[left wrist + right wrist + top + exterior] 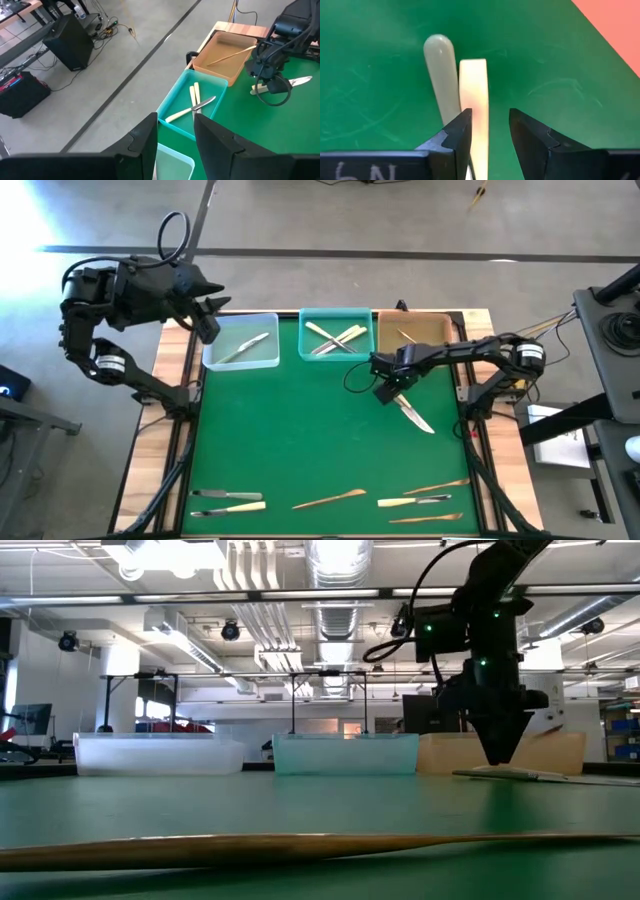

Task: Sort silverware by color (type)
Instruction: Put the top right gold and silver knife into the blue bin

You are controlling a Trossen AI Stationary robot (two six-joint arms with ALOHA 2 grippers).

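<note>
Right wrist view shows my right gripper low over the green mat, fingers parted astride a cream-handled knife lying below the tan tray, while my left gripper, fingers apart and empty, waits above the clear tray.

A green mat covered the wooden table, and along its far edge three square trays stood in a row just beside one another: a clear tray, a teal tray in the middle, and a tan tray. Past the table lay grey concrete floor, where a black box stood near some cables. Level across the table, white ceiling ducts ran overhead in the room behind.
</note>
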